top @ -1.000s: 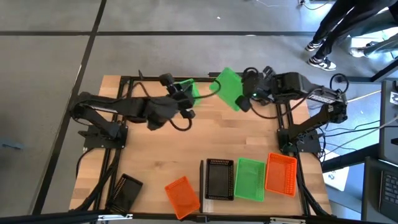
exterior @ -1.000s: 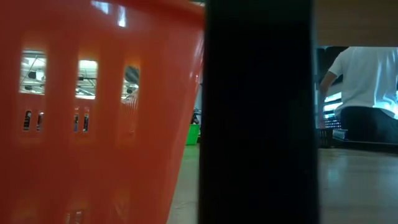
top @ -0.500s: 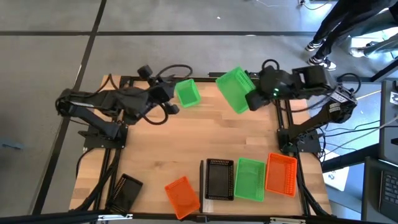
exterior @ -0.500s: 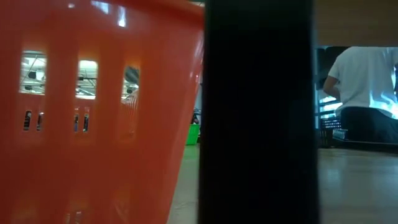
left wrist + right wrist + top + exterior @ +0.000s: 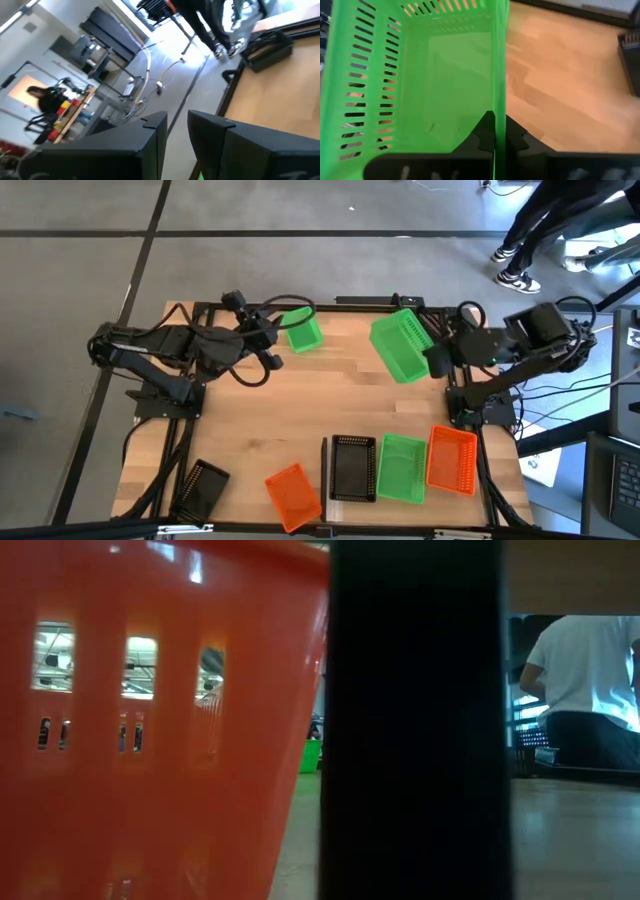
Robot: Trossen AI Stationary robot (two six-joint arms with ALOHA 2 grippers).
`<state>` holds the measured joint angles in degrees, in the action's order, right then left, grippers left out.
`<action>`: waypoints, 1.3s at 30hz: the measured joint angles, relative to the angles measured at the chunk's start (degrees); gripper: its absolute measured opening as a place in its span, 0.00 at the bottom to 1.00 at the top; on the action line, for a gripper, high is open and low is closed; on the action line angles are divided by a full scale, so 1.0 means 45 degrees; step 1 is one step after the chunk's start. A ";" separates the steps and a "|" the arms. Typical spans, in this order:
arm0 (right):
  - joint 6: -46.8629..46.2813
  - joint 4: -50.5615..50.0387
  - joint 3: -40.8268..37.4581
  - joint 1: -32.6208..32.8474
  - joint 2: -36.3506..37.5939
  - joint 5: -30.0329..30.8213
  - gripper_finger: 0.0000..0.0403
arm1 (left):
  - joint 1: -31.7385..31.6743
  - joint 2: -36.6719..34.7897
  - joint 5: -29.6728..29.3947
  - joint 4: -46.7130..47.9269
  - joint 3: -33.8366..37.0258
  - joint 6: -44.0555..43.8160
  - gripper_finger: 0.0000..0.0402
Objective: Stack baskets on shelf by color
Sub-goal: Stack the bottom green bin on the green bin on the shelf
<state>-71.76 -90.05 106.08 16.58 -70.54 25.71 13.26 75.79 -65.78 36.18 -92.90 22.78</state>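
Right claw (image 5: 436, 361) is clenching the wall of a green basket (image 5: 401, 345), carrying it tilted above the tabletop's (image 5: 330, 395) far right; left claw (image 5: 275, 332) is empty, near a smaller green basket (image 5: 302, 330) at the far edge.

1. The high camera is looking straight down from well above, taking in the whole worktop (image 5: 300, 410), both arms and the floor around it.
2. The low camera is sitting at worktop height, facing level into the room; an orange basket (image 5: 150, 720) and a black upright (image 5: 415, 720) are standing right against its lens, blocking most of the view.
3. The left wrist camera is pointing past its arm's own fingers (image 5: 150, 145), out over the worktop's edge into the room.
4. The right wrist camera is looking very closely into a green basket (image 5: 420, 85), which the high view is also showing (image 5: 402, 345).
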 joint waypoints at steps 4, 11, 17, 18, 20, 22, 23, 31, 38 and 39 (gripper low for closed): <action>-0.1481 -0.0011 -0.1104 0.0474 0.0927 -0.0279 0.00 | -0.0175 0.0000 0.0573 0.0073 0.0000 -0.0038 0.18; -0.5178 0.0018 -0.2473 0.1707 0.1341 -0.3234 0.00 | -0.0567 0.0000 0.0620 0.0102 0.0000 -0.0068 0.18; -0.6838 0.0343 -0.2662 0.2729 0.0614 -0.5256 0.00 | -0.1009 0.0000 0.0613 0.0102 0.0000 -0.0056 0.18; -0.7113 0.0521 -0.2662 0.2858 0.0568 -0.5537 0.00 | -0.1082 0.0000 0.0613 0.0106 0.0000 -0.0051 0.18; -0.7699 0.0886 -0.2657 0.3123 0.0484 -0.5951 0.00 | -0.1230 0.0000 0.0606 0.0122 0.0000 -0.0051 0.18; -0.8416 0.1018 -0.2657 0.3513 0.0367 -0.6062 0.00 | -0.1419 0.0000 0.0808 0.0166 0.0000 -0.0049 0.18; -0.8768 0.1018 -0.2657 0.3734 0.0321 -0.6072 0.00 | -0.1512 0.0000 0.1091 0.0166 0.0000 -0.0051 0.18; -1.1749 0.1740 -0.2657 0.5223 -0.0069 -0.6442 0.00 | -0.2069 0.0000 0.2835 0.0166 0.0000 -0.0037 0.18; -1.3288 0.2976 -0.2657 0.6075 -0.0618 -0.6411 0.00 | -0.2505 0.0000 0.2890 0.0166 0.0000 -0.0037 0.18; -1.3408 0.2845 -0.2657 0.6182 -0.0730 -0.6413 0.00 | -0.2537 0.0000 0.2888 0.0169 0.0000 -0.0031 0.18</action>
<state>-132.09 -77.25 94.13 44.40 -73.83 -3.14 1.84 75.79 -52.79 36.94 -92.90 22.64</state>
